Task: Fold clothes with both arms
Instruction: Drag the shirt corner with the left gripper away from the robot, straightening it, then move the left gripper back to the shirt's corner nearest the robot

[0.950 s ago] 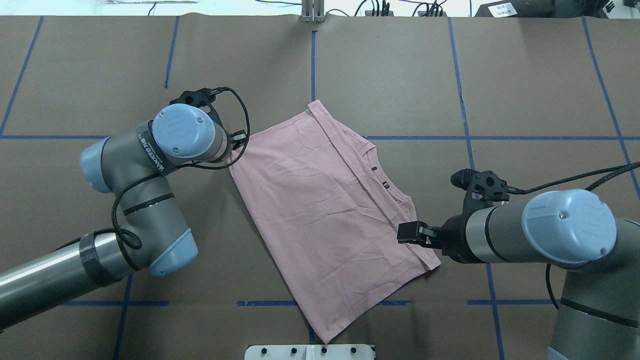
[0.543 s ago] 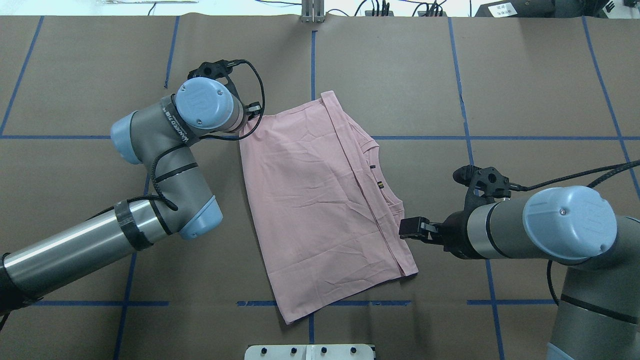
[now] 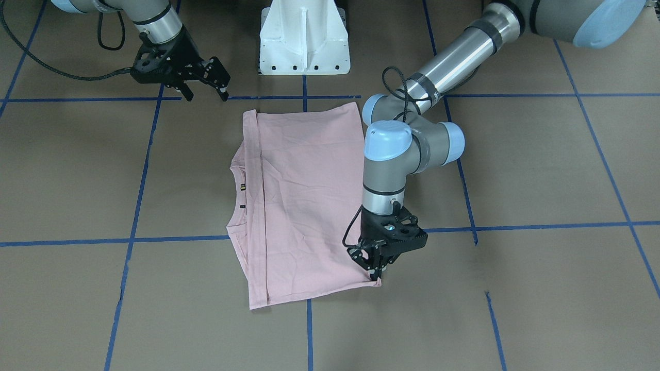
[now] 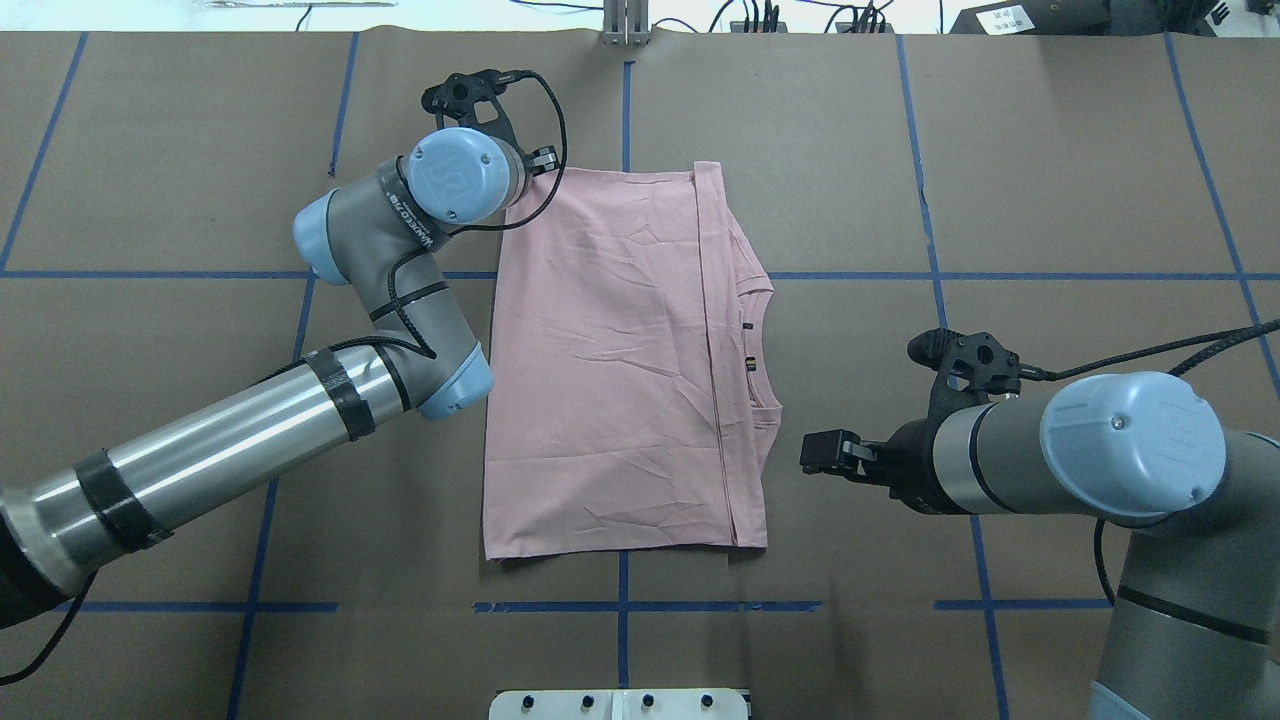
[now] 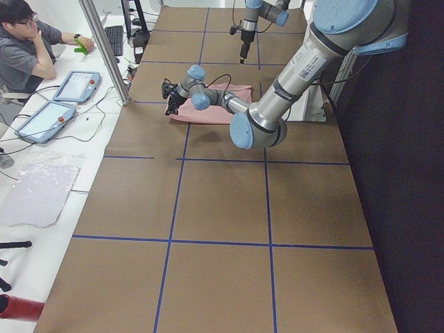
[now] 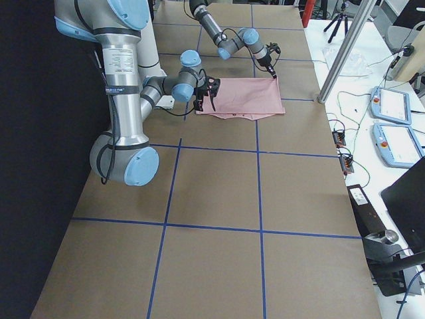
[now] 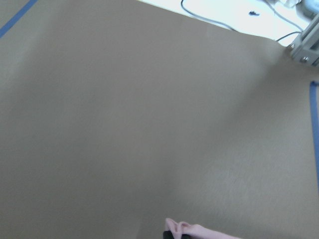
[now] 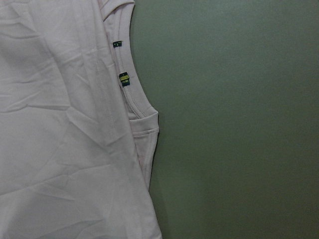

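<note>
Wide shot first: the brown paper-covered table [image 4: 1050,150] fills the picture, ruled into big squares by blue tape lines [image 4: 850,275]. The left arm [image 4: 230,450] comes in long and low from the near left, elbow bent, wrist turned down at the far left corner of the garment. The right arm [image 4: 1130,450] sits bunched up on the other side, forearm level and pointing in toward the middle. And there's the T-shirt [image 4: 610,380], laid flat mid-table as a tidy rectangle, plain pink side up, edges square with the tape grid, straddling the centre line, with a folded edge running lengthwise near its right side. The white pedestal [image 3: 304,36] stands at the robot's edge of the table, just off the shirt's near edge. Down to the business ends: the left gripper [image 3: 375,268] has its jaws pressed together on that far left corner, and the wrist view shows a little nub of pink cloth caught between them. The right gripper [image 3: 206,95] has its jaws spread with nothing between them, near the shirt's right edge but apart from the fabric. The ribbed collar [image 8: 130,94] curves out past the folded edge on the right, carrying a small yellow-and-dark tag [image 8: 123,79].
</note>
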